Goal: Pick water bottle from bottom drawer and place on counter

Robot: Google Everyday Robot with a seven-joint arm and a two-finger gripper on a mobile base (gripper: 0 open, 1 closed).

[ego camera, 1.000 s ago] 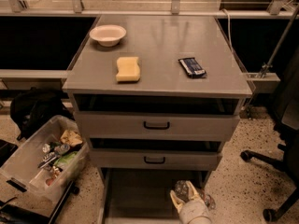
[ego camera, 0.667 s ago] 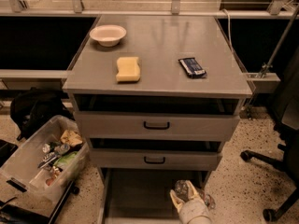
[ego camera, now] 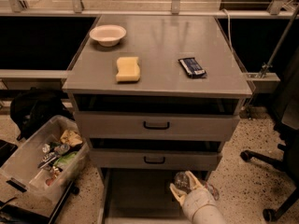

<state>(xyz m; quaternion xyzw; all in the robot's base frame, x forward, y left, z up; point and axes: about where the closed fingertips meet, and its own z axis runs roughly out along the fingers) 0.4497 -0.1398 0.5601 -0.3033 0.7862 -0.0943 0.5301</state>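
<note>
Clear crinkled water bottle [ego camera: 180,178] glints in bottom drawer [ego camera: 135,196], end effector [ego camera: 182,183] clamped around it.

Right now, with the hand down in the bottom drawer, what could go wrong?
1. The hand sits at the water bottle in the bottom drawer; the clear plastic might slip free.
2. Rising, it could knock the middle drawer front just above.
3. The counter holds a bowl, sponge and snack packet; a careless placement might bump one.
</note>
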